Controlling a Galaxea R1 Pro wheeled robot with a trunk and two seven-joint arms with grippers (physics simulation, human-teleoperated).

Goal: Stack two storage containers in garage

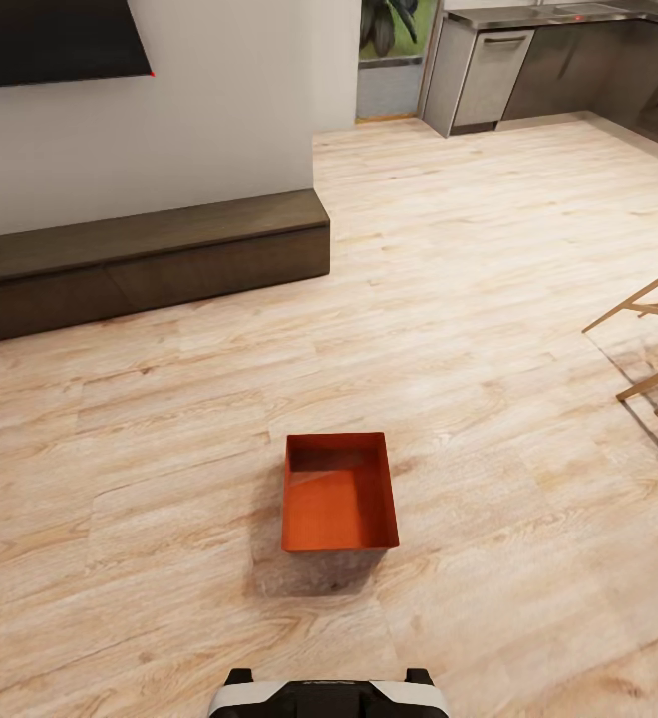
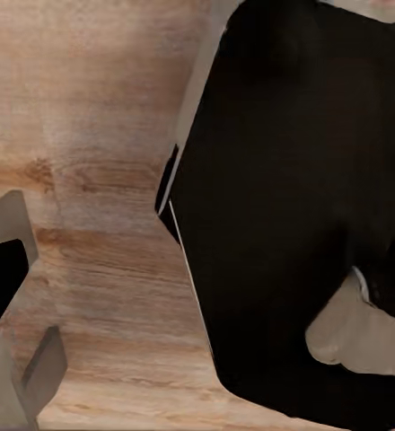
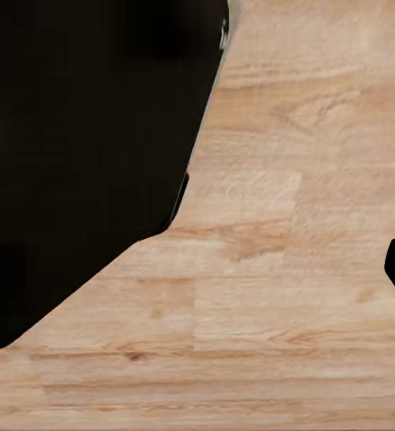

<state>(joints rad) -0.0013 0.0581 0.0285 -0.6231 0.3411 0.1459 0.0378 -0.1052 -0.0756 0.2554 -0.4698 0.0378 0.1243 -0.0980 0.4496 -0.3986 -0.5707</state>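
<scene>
A: Listing surface first: light wood plank floor [image 1: 489, 299], pale oak tone, running across the whole living room to a kitchen area at the far end.

B: Room fixtures?

A: One long, low dark-wood console [image 1: 140, 259] against a beige wall [image 1: 219, 110]; one black wall-mounted screen [image 1: 50, 40] above it. Far right, grey kitchen cabinets [image 1: 528, 70] with a steel-coloured worktop. Right edge, slim wooden legs of a piece of furniture [image 1: 648, 319]. Bottom edge of the head view, white-and-black robot base [image 1: 329, 698].

B: Containers?

A: One orange-red storage container [image 1: 339, 494], rectangular, open-topped, low straight walls. Standing flat on the planks, directly ahead of the robot base, well apart from the console. Contents: nothing seen inside; bare bottom, shadow along the far inner wall.

B: Grippers?

A: Left wrist view: grey finger parts of the left gripper [image 2: 9, 359] at the frame edge over the planks, beside the robot's dark body [image 2: 287, 206]; spread cannot be told. Right wrist view: dark body [image 3: 81, 153] and planks; right gripper's state cannot be told either.
</scene>
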